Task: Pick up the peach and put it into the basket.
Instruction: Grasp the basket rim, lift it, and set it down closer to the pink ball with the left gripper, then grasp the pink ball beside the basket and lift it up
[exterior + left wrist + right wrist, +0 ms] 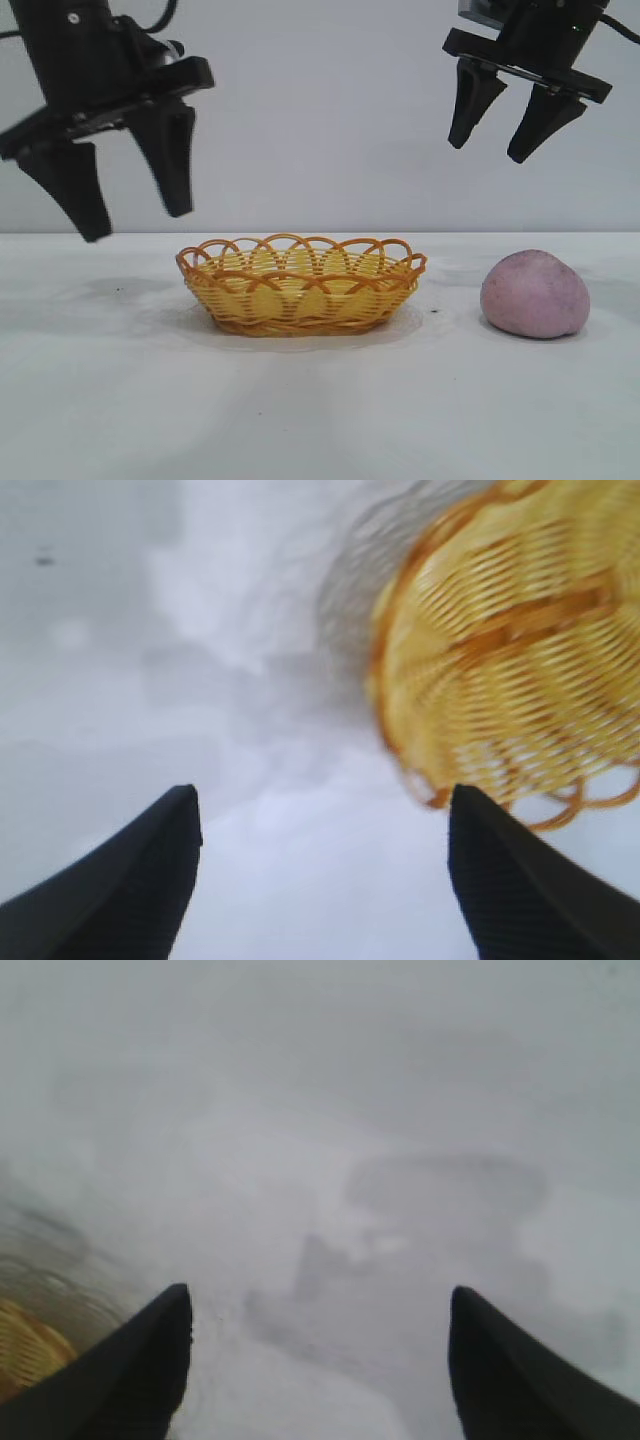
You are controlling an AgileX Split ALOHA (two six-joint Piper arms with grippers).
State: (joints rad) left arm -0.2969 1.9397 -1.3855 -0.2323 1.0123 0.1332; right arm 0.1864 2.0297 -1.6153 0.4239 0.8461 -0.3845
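— Woven yellow wicker basket (300,288) sits empty; rounded pink-mauve peach (534,294) rests right of it.

— Which arm's closer?

— Right gripper (512,122), spread, empty, hangs above the peach; left gripper (125,180), also spread, hangs left of the basket.

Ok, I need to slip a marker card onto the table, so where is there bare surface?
The table is bare across the whole front, and at the left below the raised left tool. A narrower bare strip lies between the basket and the peach. The right tool hangs open high above that strip.
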